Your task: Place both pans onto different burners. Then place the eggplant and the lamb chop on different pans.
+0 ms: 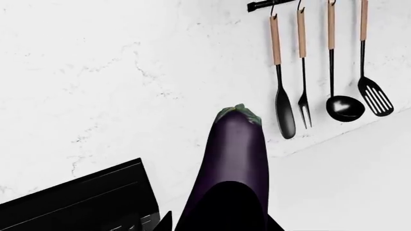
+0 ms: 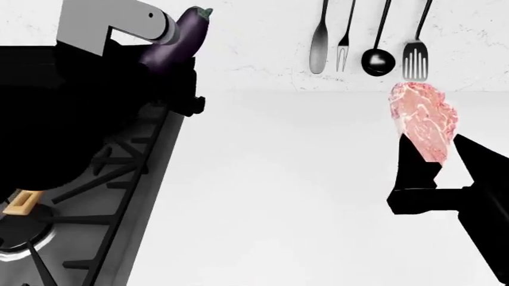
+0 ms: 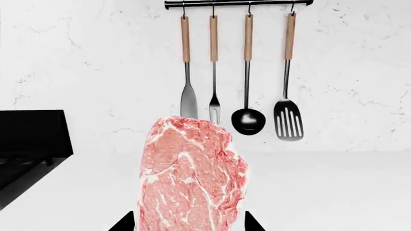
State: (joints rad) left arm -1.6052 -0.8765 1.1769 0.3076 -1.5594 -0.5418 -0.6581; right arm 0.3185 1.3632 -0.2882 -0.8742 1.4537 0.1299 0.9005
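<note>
both arms up, each with its food

white marble wall backs a plain white counter, with a black rail of four hanging utensils: a spoon, a fork, a ladle and a slotted turner. from the head view they sit at about one o'clock.

at nine o'clock lies the black gas stove, its cast-iron grate running down toward seven o'clock, where a silvery burner ring shows at the frame edge. a light wooden handle end sits on the grate near eight o'clock; the pan it belongs to is lost in a large dark shape, and i cannot make out either pan clearly.

the left gripper is at eleven o'clock, above the stove's far edge. its jaws hold the eggplant, which tilts stem end up toward the wall. the left wrist view shows the eggplant rising out between dark finger tips, green cap on top.

the right gripper is at three o'clock, over the counter, well apart from the stove. its black fingers clamp the lower end of the lamb chop, which stands upright, its top just under the turner. in the right wrist view the lamb chop fills the middle, a finger tip on each side.
</note>
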